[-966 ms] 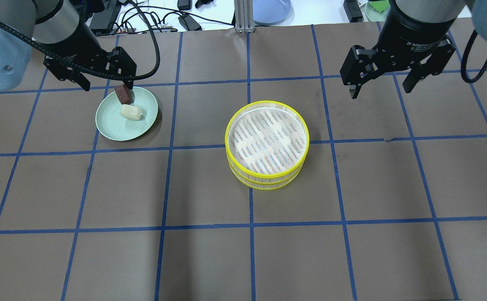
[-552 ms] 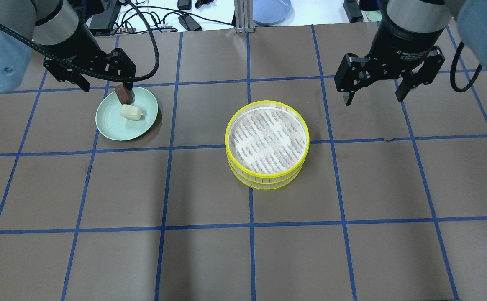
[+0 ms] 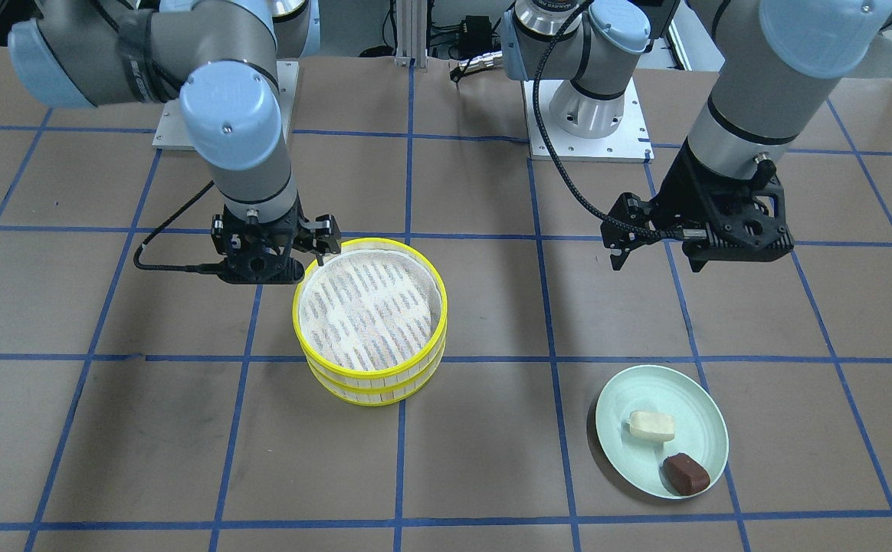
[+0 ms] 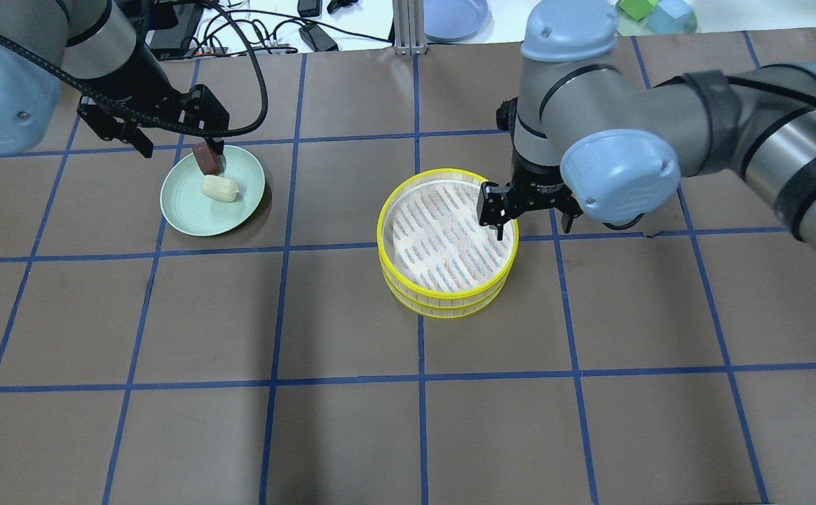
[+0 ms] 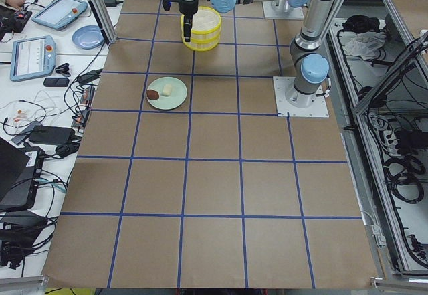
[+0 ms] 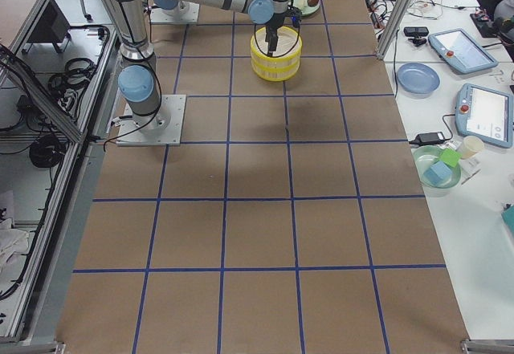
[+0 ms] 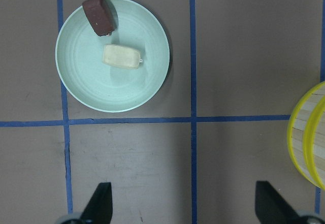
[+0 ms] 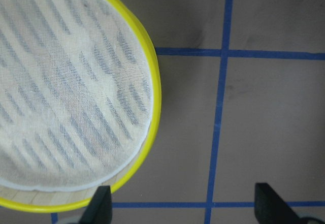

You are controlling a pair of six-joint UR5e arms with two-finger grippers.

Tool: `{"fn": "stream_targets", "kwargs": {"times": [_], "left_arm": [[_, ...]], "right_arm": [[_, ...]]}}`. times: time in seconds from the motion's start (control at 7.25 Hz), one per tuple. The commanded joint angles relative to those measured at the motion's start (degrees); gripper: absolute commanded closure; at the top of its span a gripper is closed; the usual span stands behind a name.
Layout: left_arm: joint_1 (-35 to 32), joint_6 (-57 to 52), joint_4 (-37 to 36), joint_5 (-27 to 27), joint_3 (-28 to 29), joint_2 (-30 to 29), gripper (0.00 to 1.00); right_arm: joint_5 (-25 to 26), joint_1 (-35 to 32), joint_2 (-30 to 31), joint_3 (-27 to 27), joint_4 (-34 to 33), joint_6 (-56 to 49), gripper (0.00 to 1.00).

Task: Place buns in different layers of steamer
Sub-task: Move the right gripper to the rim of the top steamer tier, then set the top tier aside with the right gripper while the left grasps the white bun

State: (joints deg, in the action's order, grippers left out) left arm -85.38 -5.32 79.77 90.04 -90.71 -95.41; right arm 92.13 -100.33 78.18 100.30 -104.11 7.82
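Work table (image 4: pixel 352 435) under brown paper, with a white bench (image 6: pixel 490 225) along one long side.
The brown cover is divided into large squares by lines of blue tape (image 4: pixel 422 379); the light is even and the shadows on it are soft. On the bench lie two tablet-like controllers (image 6: pixel 487 111), a blue plate (image 6: pixel 418 77), a paper cup (image 6: pixel 470 146), a bowl of coloured blocks (image 6: pixel 438 167) and loose cables (image 4: pixel 268 31). An aluminium post (image 4: pixel 406 28) rises at the table's edge beside the bench. Along the opposite side, in a metal-framed bay, lie coils of black cable (image 6: pixel 38 150).
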Motion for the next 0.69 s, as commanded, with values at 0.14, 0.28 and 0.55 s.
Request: {"fn": "stream_targets", "kwargs": {"times": [0.14, 0.28, 0.55], "left_arm": [[3.62, -6.78, -13.62, -0.04, 0.00, -9.75, 0.00], [4.42, -9.25, -19.41, -0.04, 0.18, -13.36, 0.00], [6.62, -12.34, -27.26, -3.44, 0.44, -21.44, 0.01]], "right_arm": [[-0.37, -0.39, -5.93, 0.60, -5.40, 0.44, 0.70], [-0.89, -0.39, -6.02, 0.43, -5.49, 0.18, 1.00], [0.06, 0.04, -4.88, -0.36, -4.88, -0.44, 1.00]]}}
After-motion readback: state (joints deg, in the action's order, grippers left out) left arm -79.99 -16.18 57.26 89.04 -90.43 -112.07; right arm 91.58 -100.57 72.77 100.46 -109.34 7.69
